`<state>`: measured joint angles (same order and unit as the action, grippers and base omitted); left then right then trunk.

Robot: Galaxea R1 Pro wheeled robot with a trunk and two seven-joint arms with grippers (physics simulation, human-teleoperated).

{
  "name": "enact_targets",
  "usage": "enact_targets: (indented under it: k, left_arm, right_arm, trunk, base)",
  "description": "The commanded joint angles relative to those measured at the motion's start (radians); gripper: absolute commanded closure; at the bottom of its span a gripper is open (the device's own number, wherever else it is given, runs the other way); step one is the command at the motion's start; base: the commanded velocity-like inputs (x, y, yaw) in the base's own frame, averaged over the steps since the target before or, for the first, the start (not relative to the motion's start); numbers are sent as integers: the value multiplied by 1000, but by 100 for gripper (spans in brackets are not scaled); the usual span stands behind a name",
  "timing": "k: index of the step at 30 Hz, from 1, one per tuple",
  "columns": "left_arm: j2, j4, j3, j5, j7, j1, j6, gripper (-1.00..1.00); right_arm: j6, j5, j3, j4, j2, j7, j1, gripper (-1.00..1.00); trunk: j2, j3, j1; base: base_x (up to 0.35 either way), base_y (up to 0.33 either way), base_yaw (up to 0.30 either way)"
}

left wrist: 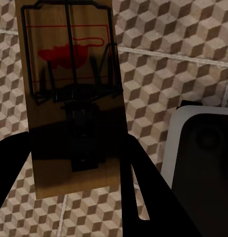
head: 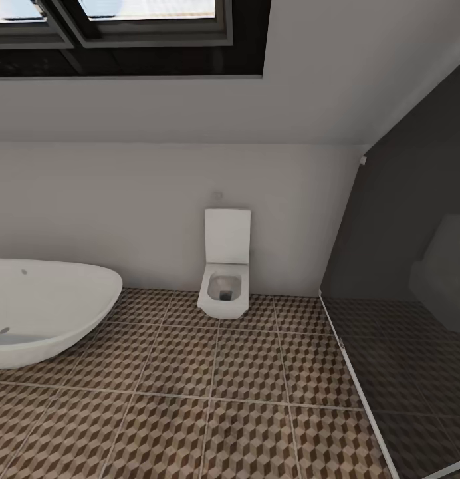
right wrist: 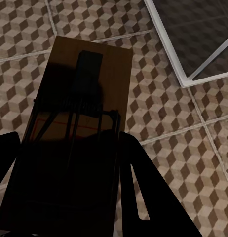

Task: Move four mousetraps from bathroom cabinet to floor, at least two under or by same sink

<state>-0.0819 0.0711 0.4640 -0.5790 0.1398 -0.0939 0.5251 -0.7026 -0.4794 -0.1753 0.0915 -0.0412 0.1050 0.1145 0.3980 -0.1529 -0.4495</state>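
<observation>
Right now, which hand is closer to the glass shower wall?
Right. The right hand, holding a mousetrap, hangs over the floor tiles just beside the glass shower wall. The left hand, holding a second mousetrap, is probably farther off, on the robot's other side.

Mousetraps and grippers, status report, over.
Left gripper shut on a mousetrap. Right gripper shut on a second mousetrap, both above the bathroom floor. Ahead: bathtub, toilet, glass panel.
</observation>
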Motion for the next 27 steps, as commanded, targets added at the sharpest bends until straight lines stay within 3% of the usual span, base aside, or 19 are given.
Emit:
enact_targets:
  k: [1, 27]
  left_arm:
    - [1, 3, 7, 2, 6, -1, 4, 100]
    - [1, 3, 7, 3, 6, -1, 4, 100]
  right_arm:
    - [-2, -2, -9, 0, 0, 9, 1, 100]
    - [-2, -2, -9, 0, 0, 9, 1, 100]
  trunk:
    - [2, -2, -1]
    - [2, -2, -1]
  base:
    - [0, 0, 0]
    - [0, 0, 0]
